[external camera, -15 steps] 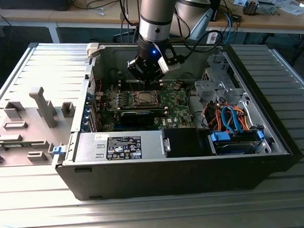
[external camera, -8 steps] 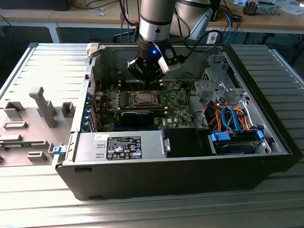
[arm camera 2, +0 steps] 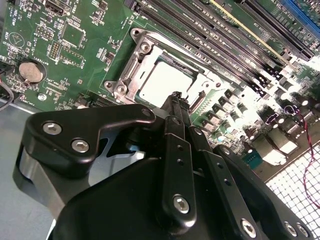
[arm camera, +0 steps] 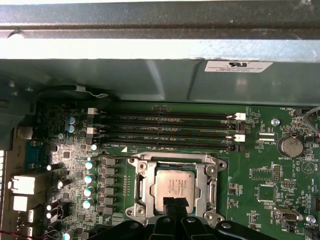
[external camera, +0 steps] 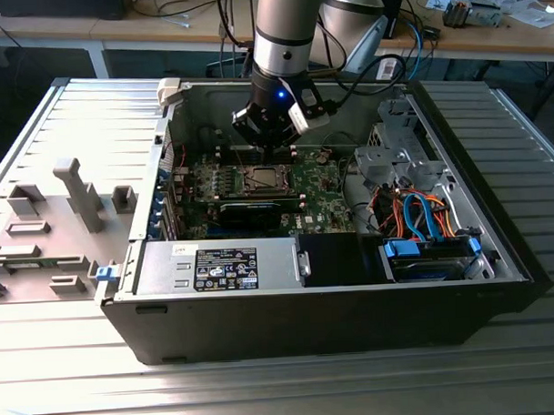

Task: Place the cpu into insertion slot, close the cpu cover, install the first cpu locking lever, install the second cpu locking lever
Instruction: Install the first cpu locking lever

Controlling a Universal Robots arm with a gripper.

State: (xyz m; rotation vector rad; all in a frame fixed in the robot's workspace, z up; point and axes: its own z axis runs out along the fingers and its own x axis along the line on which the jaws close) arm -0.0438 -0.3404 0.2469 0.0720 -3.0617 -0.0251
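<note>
Exterior view: you see arm reaching down into open PC case on table; gripper hangs just above slot at frame centre.

Second wrist view: your jaws look pressed together, nothing between them, tips over lower edge of cpu. Cpu sits in slot, centre frame.

First wrist view: cpu lies flat in slot, lower centre; cover lies flat around cpu, closed. Jaw tips overlap cpu's near edge.
</note>
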